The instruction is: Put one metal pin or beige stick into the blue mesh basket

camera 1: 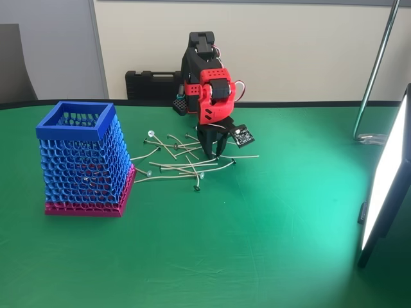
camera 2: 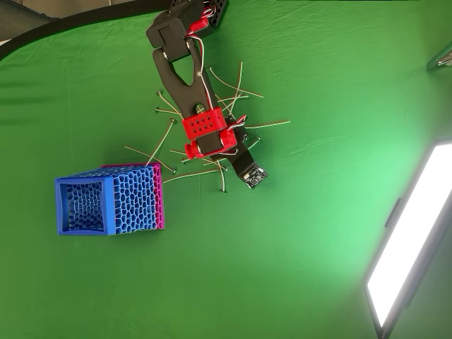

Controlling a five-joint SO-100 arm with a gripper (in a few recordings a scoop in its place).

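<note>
jaws [camera 1: 212, 153] down among pins [camera 1: 186, 168], blue mesh basket [camera 1: 83, 160] apart

Gripper [camera 1: 212, 154]: the fingertips descend into the scattered pins [camera 1: 183, 163], so contact with any pin cannot be determined in the fixed view. In the overhead view, the red wrist housing [camera 2: 205, 131] covers the fingers, and the jaw gap is hidden.

Pins: individual pieces are thin and beige, with a small metal disc at one end. Several pass beneath the arm [camera 2: 180, 67] and are partly hidden.

Blue mesh basket [camera 1: 83, 160]: its interior floor is obscured by lattice and rim; contents cannot be confirmed.

Light panel [camera 1: 385, 186]: cut off by the right edge. Worktop [camera 1: 257, 256]: cut off at the sides and front.
</note>
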